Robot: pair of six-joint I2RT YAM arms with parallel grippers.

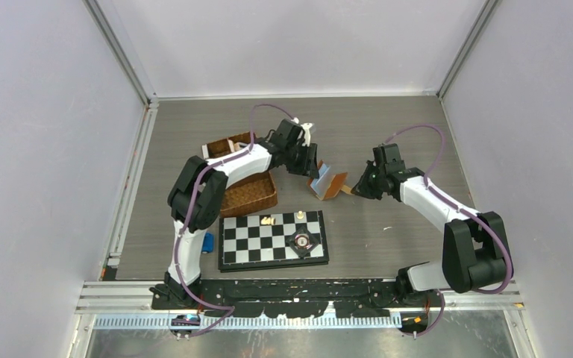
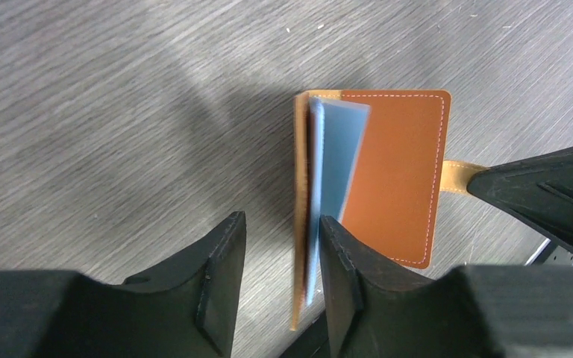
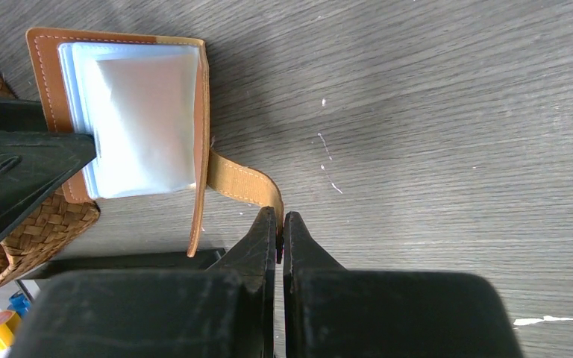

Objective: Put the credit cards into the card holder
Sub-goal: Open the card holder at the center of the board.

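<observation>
The tan-brown card holder [image 1: 333, 185] stands open on the table between my two grippers. Pale grey-blue plastic sleeves [image 1: 322, 175] sit inside it. In the left wrist view my left gripper [image 2: 280, 261] is open, with one flap's edge [image 2: 298, 224] and the blue sleeves [image 2: 333, 156] between its fingers, close to the right finger [image 2: 339, 276]. The other cover [image 2: 395, 171] stands at a slant. In the right wrist view my right gripper [image 3: 280, 224] is shut on the strap [image 3: 242, 183] of the card holder [image 3: 45, 67]. The sleeves [image 3: 142, 119] show pale there.
A brown wicker basket [image 1: 246, 190] stands left of the card holder, under the left arm. A chessboard [image 1: 257, 253] with a few pieces lies nearer the bases. A small blue object [image 1: 208, 242] lies left of the board.
</observation>
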